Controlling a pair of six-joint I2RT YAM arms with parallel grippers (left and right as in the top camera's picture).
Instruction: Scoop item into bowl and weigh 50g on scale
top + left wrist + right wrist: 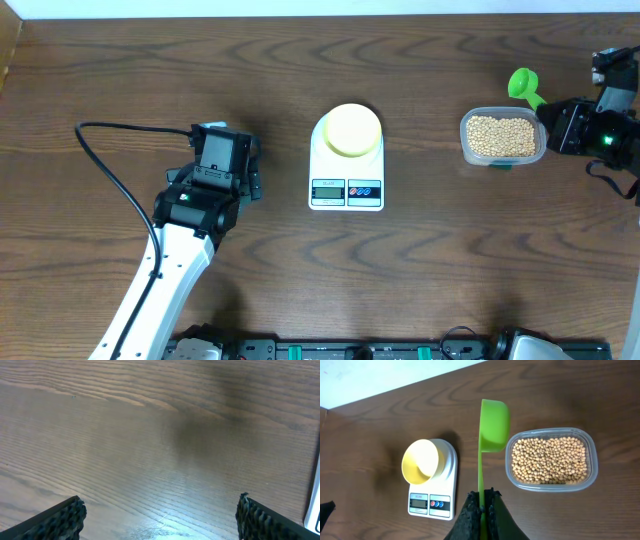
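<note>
Beside the tub (pixel 550 486), right hand (pixel 483 496) grips scoop (pixel 494 422).

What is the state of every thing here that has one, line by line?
scale: carries the bowl; display unreadable
bowl: empty, upright
tub: open, holds beans
scoop: empty, held by its handle
left gripper: open, holds nothing
right gripper: shut on scoop

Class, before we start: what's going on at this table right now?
The right gripper is shut on the handle of a green scoop, next to the tub of beans; the scoop looks empty. The yellow bowl sits empty on the scale. The left gripper is open above the bare table, holding nothing.
</note>
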